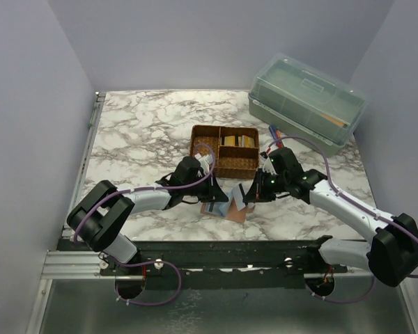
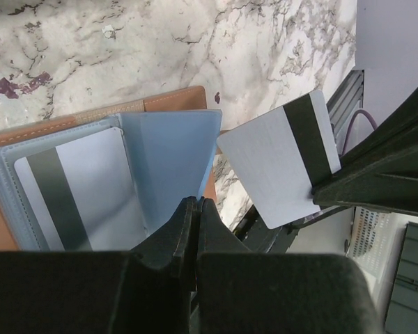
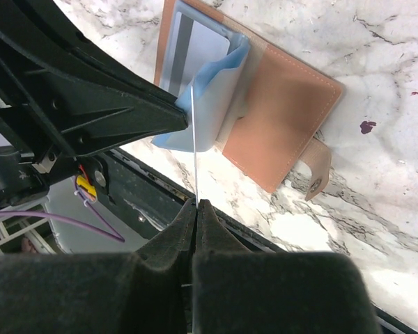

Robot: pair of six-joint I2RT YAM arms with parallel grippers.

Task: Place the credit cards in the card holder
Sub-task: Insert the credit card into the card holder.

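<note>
You're looking at a card holder (image 3: 285,104) of tan, matt, leather-like material with stitched edges; its pockets (image 2: 171,160) are soft, bluish clear plastic. The card (image 2: 275,167) is smooth satin-grey plastic with a dark stripe. The table (image 1: 146,125) looks like polished marble, the tray (image 1: 238,169) is brown weave, and the far-right box (image 1: 306,97) is translucent green plastic.

White and grey marble tabletop (image 1: 139,132). Near the middle, a brown woven tray (image 1: 195,142), split into small parts. At the far right corner, a big green see-through box (image 1: 306,97) with its lid shut, apart from the tray. On the tabletop, a tiny dark red spot (image 3: 367,126).
</note>
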